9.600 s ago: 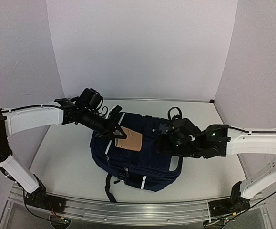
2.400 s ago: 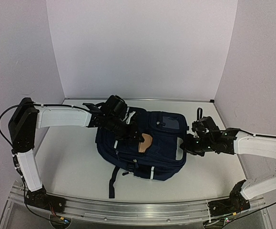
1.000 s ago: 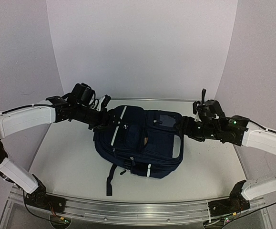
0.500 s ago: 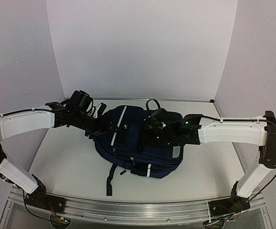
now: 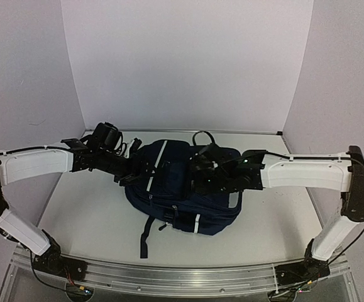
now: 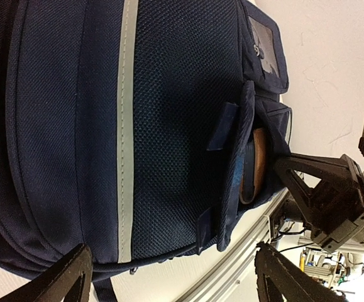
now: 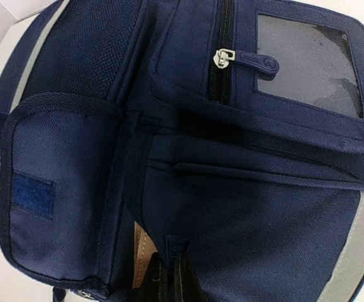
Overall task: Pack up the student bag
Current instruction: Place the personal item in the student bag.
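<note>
**Inspector:** Location of the student bag (image 5: pixel 163 192)?

**Operator:** It lies front up at the middle of the surface (image 5: pixel 81 207), straps trailing toward my bases. It is slumped, so I cannot call its long axis with confidence.

**Inspector:** State of the jaws?

**Operator:** My right gripper (image 7: pixel 172 277) has its jaws clenched, tips together at the mouth of the front pocket. I cannot tell whether fabric is pinched between them. My left gripper (image 6: pixel 175 277) has its jaws released and wide, nothing between them, close above the bag.

**Inspector:** What does the coming move turn on?

**Operator:** The pocket. A tan flat item (image 7: pixel 141 255) stands in it, its edge showing just beside my right tips. The pocket flap (image 7: pixel 49 207) is folded back to the left, its blue fastening patch (image 7: pixel 31 192) exposed. The pocket's mouth runs straight away from my right jaws, so the item lies ahead and slightly left of them. The right arm is plainly the nearer. I judge the next step is seating that item fully, then bringing the flap over.

**Inspector:** Room?

**Operator:** Bare surface on both sides of the bag. The back wall (image 5: pixel 182 63) and side walls stand well apart from it.
</note>
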### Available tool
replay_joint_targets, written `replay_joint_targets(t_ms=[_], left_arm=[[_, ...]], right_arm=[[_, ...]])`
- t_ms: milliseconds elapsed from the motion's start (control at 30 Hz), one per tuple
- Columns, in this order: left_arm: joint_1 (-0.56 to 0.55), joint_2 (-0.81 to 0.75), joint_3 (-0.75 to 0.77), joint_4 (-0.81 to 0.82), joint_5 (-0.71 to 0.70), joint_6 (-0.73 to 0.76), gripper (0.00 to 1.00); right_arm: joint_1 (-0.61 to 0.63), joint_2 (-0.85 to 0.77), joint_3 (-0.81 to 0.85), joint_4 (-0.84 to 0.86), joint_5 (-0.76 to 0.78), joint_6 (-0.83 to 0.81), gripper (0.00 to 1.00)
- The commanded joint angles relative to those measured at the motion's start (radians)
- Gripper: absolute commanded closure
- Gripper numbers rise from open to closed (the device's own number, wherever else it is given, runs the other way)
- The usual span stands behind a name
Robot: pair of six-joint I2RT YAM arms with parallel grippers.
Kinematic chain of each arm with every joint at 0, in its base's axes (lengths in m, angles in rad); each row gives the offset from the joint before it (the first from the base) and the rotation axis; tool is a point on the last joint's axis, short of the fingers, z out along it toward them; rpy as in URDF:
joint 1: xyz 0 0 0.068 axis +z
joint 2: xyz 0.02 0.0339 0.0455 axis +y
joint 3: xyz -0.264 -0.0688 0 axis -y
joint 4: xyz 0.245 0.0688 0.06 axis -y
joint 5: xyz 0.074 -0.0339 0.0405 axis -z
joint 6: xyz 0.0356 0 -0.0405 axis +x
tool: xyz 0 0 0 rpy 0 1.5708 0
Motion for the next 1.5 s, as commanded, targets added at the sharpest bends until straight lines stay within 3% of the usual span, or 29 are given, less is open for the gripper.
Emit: replay_joint_targets(t_ms=[0, 67, 100, 267, 467, 567, 833, 933, 1467], left_arm=[[0.004, 0.008, -0.013, 0.102, 0.071, -0.017, 0.11], [0.004, 0.017, -0.01, 0.121, 0.094, -0.021, 0.11], [0.004, 0.02, -0.009, 0.127, 0.104, -0.023, 0.11], [0.004, 0.021, -0.01, 0.162, 0.122, -0.035, 0.11], [0.0, 0.076, -0.001, 0.219, 0.176, -0.064, 0.2], [-0.011, 0.116, 0.02, 0.207, 0.178, -0.059, 0.21], [-0.084, 0.192, 0.108, 0.21, 0.197, -0.024, 0.3], [-0.114, 0.217, 0.141, 0.219, 0.198, -0.012, 0.33], [-0.217, 0.349, 0.257, 0.358, 0.292, -0.037, 0.3]], right_arm=[[-0.055, -0.209, -0.113, 0.223, -0.195, 0.0, 0.89], [-0.072, -0.249, -0.16, 0.287, -0.261, 0.002, 0.7], [-0.075, -0.274, -0.182, 0.311, -0.281, 0.003, 0.66], [-0.095, -0.36, -0.253, 0.364, -0.293, 0.011, 0.59], [-0.103, -0.35, -0.286, 0.283, -0.167, 0.016, 0.61], [-0.148, -0.337, -0.297, 0.196, -0.104, 0.02, 0.56], [-0.29, -0.438, -0.422, 0.155, -0.074, 0.002, 0.47], [-0.334, -0.452, -0.477, 0.149, -0.074, 0.008, 0.49], [-0.352, -0.448, -0.541, 0.157, -0.112, 0.027, 0.53]])
